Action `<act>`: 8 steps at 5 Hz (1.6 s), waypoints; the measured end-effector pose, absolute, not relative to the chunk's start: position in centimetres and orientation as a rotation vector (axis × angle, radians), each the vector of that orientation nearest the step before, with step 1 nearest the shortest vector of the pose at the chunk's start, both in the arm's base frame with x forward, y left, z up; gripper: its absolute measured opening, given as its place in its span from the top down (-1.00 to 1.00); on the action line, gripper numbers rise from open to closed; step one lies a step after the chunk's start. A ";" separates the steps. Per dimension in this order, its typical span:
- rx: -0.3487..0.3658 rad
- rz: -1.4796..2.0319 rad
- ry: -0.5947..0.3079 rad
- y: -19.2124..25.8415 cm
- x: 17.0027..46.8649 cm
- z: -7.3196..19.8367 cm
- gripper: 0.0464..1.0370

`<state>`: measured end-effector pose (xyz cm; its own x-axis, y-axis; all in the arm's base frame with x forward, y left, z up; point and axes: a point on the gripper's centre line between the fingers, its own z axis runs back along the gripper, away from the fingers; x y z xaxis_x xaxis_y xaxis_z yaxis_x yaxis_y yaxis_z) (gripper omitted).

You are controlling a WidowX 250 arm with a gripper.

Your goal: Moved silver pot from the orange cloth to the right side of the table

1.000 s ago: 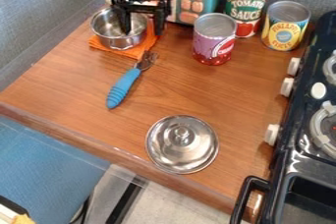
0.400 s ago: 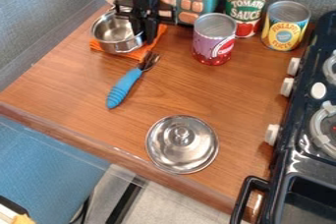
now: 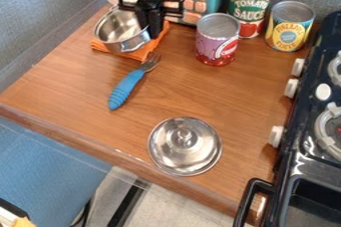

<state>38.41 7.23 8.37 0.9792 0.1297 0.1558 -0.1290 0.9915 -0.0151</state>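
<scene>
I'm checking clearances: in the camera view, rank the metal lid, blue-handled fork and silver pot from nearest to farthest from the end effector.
1. Silver pot: at the end effector, over the orange cloth.
2. Blue-handled fork: below the pot in view.
3. Metal lid: near the counter's front edge.

"tomato sauce" on the red can (image 3: 244, 22); "pineapple" on the yellow can (image 3: 286, 43)

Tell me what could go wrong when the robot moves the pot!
The gripper has the silver pot by just one side, so it might swing or slip. The blue-handled fork lies close by and could get bumped. Going right, the pot might knock the purple-and-red can.
</scene>
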 end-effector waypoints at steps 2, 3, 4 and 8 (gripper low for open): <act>-0.024 -0.069 -0.196 -1.9 33.9 9.3 0.94; -0.047 -0.182 -0.187 -6.6 32.4 8.7 0.94; -0.051 -0.211 -0.187 -8.5 32.5 8.3 0.94; -0.039 -0.249 -0.104 -11.1 35.5 3.8 0.52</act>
